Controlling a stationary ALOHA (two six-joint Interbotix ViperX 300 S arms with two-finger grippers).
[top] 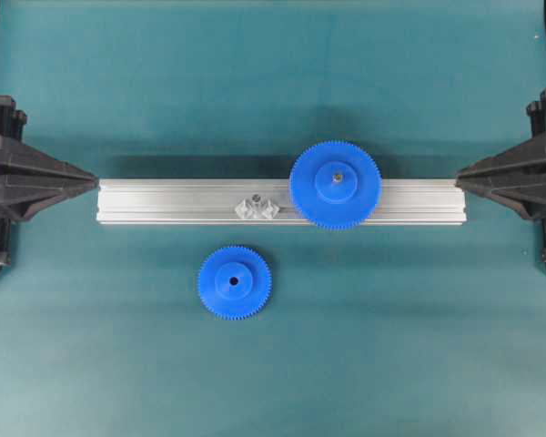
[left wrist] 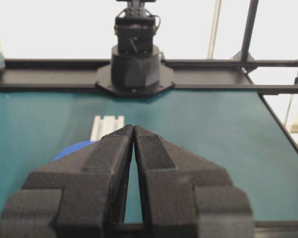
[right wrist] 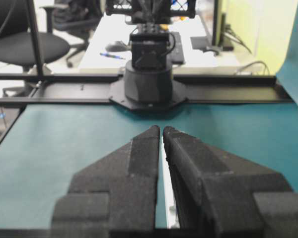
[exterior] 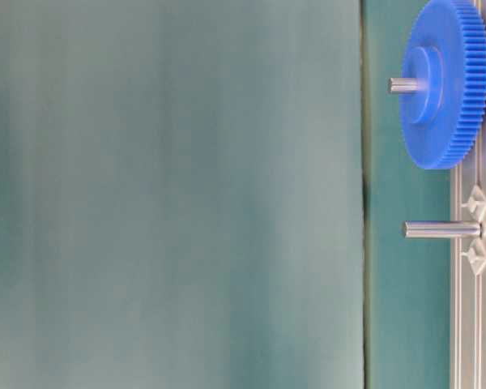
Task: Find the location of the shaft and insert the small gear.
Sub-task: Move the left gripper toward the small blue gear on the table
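Observation:
The small gear (top: 234,282), bright blue with a dark centre hole, lies flat on the teal mat in front of the rail. The shaft (top: 257,202) (exterior: 441,229) is a thin silver pin standing on the aluminium rail (top: 164,202), with shiny diamond pieces at its base. My left gripper (top: 93,179) (left wrist: 133,128) sits at the rail's left end, shut and holding nothing. At the rail's right end my right gripper (top: 460,176) (right wrist: 161,129) is shut and holds nothing. A sliver of rail (right wrist: 167,191) shows between its fingers. Both grippers are far from the small gear.
A larger blue gear (top: 335,185) (exterior: 445,81) sits on a grey pin on the rail, right of the shaft. In the left wrist view a blue gear edge (left wrist: 72,148) and the rail (left wrist: 107,126) peek out left of the fingers. Black frame bars border the mat.

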